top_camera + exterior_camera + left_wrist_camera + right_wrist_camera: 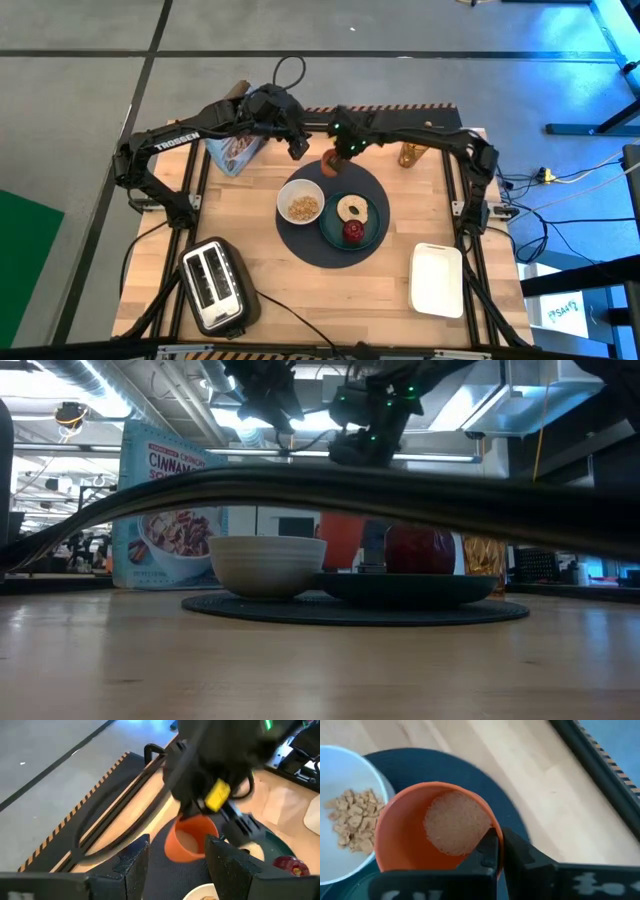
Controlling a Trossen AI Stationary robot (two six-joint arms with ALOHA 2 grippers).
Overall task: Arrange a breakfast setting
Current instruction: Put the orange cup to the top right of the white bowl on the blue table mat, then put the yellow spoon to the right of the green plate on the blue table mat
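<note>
A dark round mat [333,248] lies mid-table. On it stand a small white bowl [301,203] holding cereal [351,822] and a teal plate [372,232] with a pale ring-shaped bread [352,209] and a red fruit [353,232]. My right gripper [497,837] is shut on a small orange cup [437,827] at the mat's far edge [330,163]. My left gripper [177,865] hovers open and empty just left of the cup [296,148]. No spoon shows in any view. My right gripper pinches the cup's rim [487,815] on its far-right side, one finger [490,852] inside the cup and the other [520,855] outside. The fingers come from above, pointing down. The cup stays mouth up over the mat's edge; whether its base touches the mat I cannot tell.
A cereal box [235,150] stands at the far left, and a golden bottle [410,155] at the far right. A silver-black toaster [213,283] sits near the front left and a white rectangular tray [437,278] at the front right. A dark cable [400,495] crosses the low view.
</note>
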